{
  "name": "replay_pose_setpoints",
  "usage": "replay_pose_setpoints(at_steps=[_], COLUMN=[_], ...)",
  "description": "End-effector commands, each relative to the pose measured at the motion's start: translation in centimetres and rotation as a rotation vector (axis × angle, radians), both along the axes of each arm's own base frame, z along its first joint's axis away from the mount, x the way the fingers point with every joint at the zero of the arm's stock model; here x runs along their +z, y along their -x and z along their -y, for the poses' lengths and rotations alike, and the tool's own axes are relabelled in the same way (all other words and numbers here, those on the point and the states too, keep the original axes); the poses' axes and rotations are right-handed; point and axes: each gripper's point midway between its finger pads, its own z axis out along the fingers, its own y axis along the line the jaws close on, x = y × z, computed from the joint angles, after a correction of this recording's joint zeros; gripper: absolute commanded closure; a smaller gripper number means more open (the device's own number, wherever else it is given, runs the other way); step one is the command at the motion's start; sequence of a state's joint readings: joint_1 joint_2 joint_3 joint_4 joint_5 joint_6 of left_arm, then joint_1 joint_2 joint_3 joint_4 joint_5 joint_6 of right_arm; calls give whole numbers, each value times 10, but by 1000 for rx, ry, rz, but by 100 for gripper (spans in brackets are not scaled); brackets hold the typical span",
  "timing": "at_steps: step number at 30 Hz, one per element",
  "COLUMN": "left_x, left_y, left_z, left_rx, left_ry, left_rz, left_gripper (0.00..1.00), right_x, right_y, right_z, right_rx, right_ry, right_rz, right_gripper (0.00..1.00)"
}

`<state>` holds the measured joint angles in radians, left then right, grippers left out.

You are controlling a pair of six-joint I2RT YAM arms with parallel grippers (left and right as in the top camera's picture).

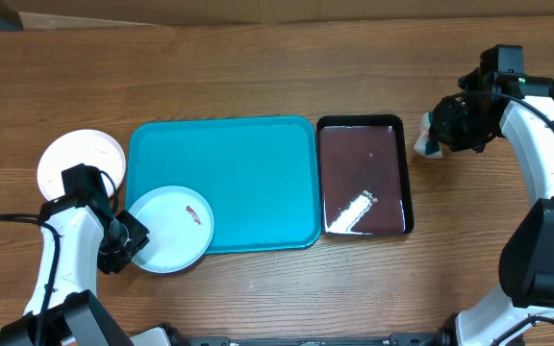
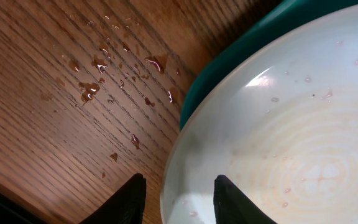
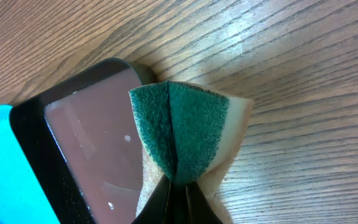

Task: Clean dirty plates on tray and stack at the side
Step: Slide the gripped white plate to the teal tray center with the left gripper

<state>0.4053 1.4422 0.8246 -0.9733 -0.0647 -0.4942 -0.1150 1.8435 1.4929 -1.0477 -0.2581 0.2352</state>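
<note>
- Tray (image 1: 248,163) is set at the middle of the tabletop (image 1: 258,67), turquoise, with its long side running left to right.
- Pale blue plate (image 1: 166,231) is found at the tray's near-left corner, lying partly over the tray's rim and partly out past it. A red-brown smear is noted on its face.
- Left fingers (image 2: 232,202) are placed astride that plate's rim, one over the plate's face and the other outside it, above the wood. The rim is not pinched.
- White plate (image 1: 80,161) is seen flat on the tabletop to the left of the tray — apart from it, close beside the left arm.
- Water drops (image 2: 95,90) are scattered on the wood near the pale blue plate's rim.
- Black tray (image 1: 359,120) is set just right of the tray; brownish liquid is held in it, with a bright glare patch.
- Right fingers (image 3: 197,211) are clenched on a sponge (image 3: 179,124), which is folded with the green scouring side outward and the whitish body behind. It is held just off the black tray's far-right corner, clear of the tabletop.
</note>
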Motion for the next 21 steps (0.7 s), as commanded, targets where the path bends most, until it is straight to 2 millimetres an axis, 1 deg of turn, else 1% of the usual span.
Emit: replay_pose_setpoints(at_steps=[1,10,15,21], left_x=[-2,-3,-3,-6], left_y=[3,2,2,3], left_z=[-4,-5,-5,-4], left_rx=[6,5,5,5], left_ry=[-10,-10,-10,-11], left_rz=[-9,-10,-8,-10], left_gripper=[62,66,72,73], right_x=[0,0,0,0], right_y=[0,0,0,0], right_z=[-2,-2,-2,-2], right_rx=[4,4,4,4], right_ry=[-5,-5,-5,-5], right_rz=[1,1,2,2], right_gripper=[96,96,96,96])
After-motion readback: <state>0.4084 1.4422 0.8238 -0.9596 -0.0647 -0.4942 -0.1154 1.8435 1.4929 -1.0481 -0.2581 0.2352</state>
